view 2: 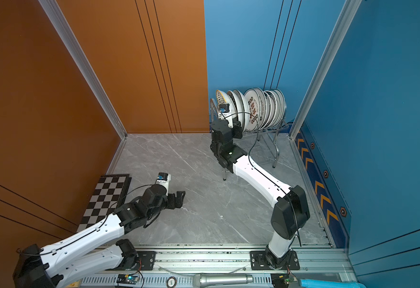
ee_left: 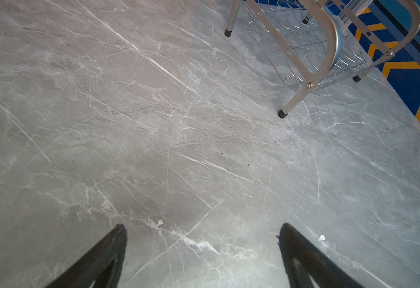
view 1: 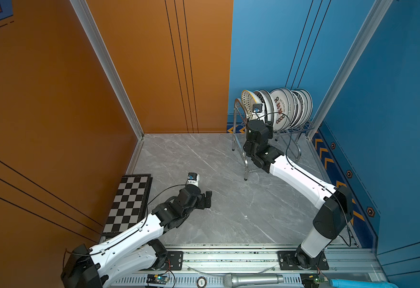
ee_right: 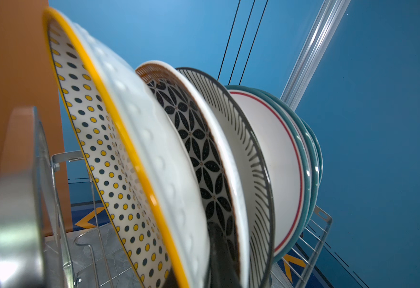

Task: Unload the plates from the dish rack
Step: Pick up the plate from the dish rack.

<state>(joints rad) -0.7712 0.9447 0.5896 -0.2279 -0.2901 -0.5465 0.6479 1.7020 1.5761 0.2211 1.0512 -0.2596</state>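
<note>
Two-tone walls (view 1: pixel 204 62), grey marble top (view 1: pixel 229 199); left tool (ee_left: pixel 201 232) spread, right tool (ee_right: pixel 196 271) pinching yellow-rimmed plate (ee_right: pixel 159 162)

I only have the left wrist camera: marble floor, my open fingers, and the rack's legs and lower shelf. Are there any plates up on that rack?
Observer: Yes, the plates stand on edge in a row on the upper tier of the dish rack.
Operator: Is anything working on them?
Observer: The right gripper is shut on the yellow-rimmed plate, the end one nearest the orange wall; it tilts away from its neighbours.
Operator: Anything on the floor that I am missing?
Observer: A chequered board lies flat along the orange wall.
</note>
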